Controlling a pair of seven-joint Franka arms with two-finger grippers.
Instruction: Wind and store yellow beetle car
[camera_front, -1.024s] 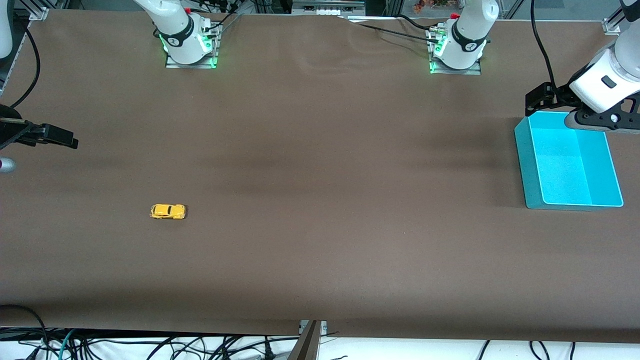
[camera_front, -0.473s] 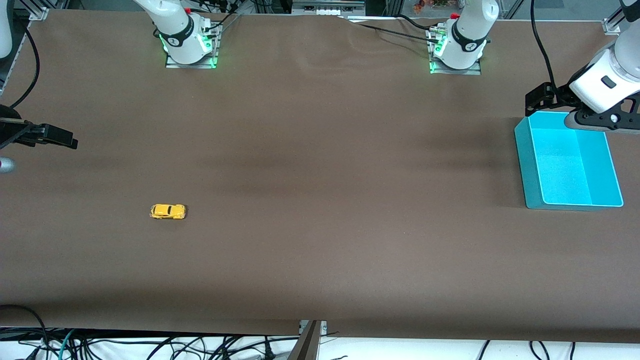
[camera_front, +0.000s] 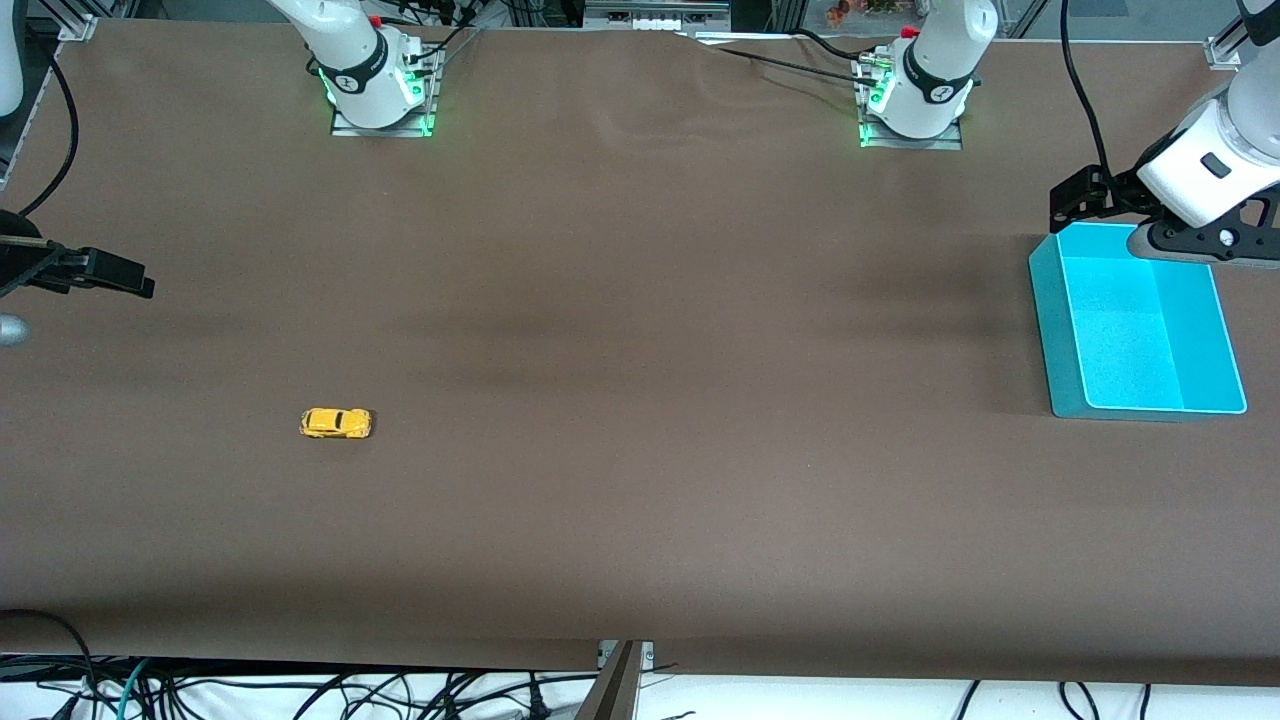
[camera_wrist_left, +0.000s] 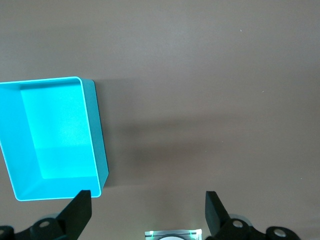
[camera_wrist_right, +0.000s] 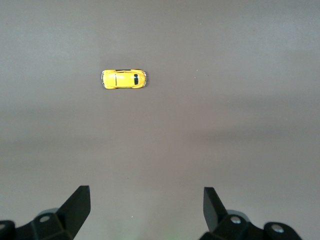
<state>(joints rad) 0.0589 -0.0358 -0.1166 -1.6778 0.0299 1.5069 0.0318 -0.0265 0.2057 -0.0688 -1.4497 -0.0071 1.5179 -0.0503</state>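
Observation:
The yellow beetle car (camera_front: 336, 423) stands on its wheels on the brown table (camera_front: 640, 330), toward the right arm's end. In the right wrist view the car (camera_wrist_right: 124, 79) lies well apart from my right gripper (camera_wrist_right: 146, 197), which hangs open and empty high over the table. At the left arm's end my left gripper (camera_wrist_left: 148, 200) is also open and empty. It hovers high beside the cyan tray (camera_wrist_left: 98, 135), over that tray's edge farthest from the front camera.
The cyan tray (camera_front: 1050, 330) has nothing in it. Both arm bases (camera_front: 380, 95) (camera_front: 912, 105) stand along the table edge farthest from the front camera. Cables hang below the nearest edge.

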